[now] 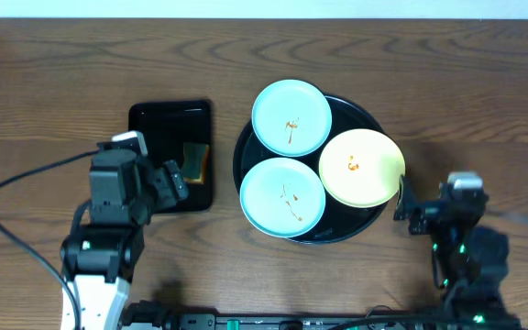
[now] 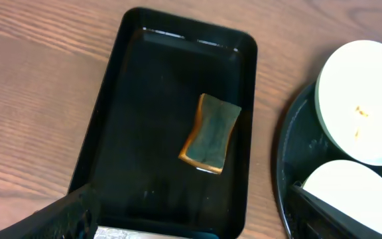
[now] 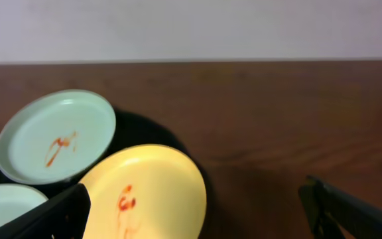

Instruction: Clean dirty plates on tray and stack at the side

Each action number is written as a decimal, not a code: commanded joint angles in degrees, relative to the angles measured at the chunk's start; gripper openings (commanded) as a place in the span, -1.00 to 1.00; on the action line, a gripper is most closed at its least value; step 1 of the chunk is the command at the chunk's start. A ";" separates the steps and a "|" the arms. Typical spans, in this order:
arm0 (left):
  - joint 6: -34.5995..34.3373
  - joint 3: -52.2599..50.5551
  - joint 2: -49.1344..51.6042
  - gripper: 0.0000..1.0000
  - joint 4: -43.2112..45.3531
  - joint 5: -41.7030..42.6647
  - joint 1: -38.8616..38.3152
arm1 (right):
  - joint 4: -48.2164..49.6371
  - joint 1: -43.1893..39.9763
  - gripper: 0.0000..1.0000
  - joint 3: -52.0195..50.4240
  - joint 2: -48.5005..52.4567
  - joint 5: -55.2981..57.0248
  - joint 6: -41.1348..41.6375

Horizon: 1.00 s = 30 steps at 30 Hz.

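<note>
Evidently nothing's wiped: the round black tray [image 1: 346, 225] holds one mint plate [image 1: 291, 116] at twelve o'clock, another mint plate [image 1: 282, 197] at seven, the yellow plate [image 1: 361, 167] at three. Your left claw [image 1: 177, 179] hangs released near the sponge [image 2: 209, 133] for wiping; your right claw [image 1: 401, 206], released, flanks the yellow plate.

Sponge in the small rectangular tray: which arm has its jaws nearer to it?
Left. The left gripper hovers right beside the sponge, over the rectangular tray; the right gripper is far off, past the round tray, beside the yellow plate.
</note>
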 commanded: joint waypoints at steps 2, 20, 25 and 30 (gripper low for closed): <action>0.79 3.32 3.39 0.78 -0.55 -0.28 0.28 | -7.37 0.11 0.99 12.35 12.79 -1.92 0.61; 0.72 10.97 9.44 0.79 -5.62 -0.50 0.31 | -33.48 0.11 0.98 43.28 46.86 -11.02 0.42; 0.74 10.97 9.66 0.96 -2.91 -0.98 0.31 | -33.90 0.11 0.98 43.25 46.82 -11.04 0.44; -1.64 10.97 9.92 0.96 1.33 -0.28 0.28 | -33.92 0.11 0.99 43.25 46.82 -10.99 0.44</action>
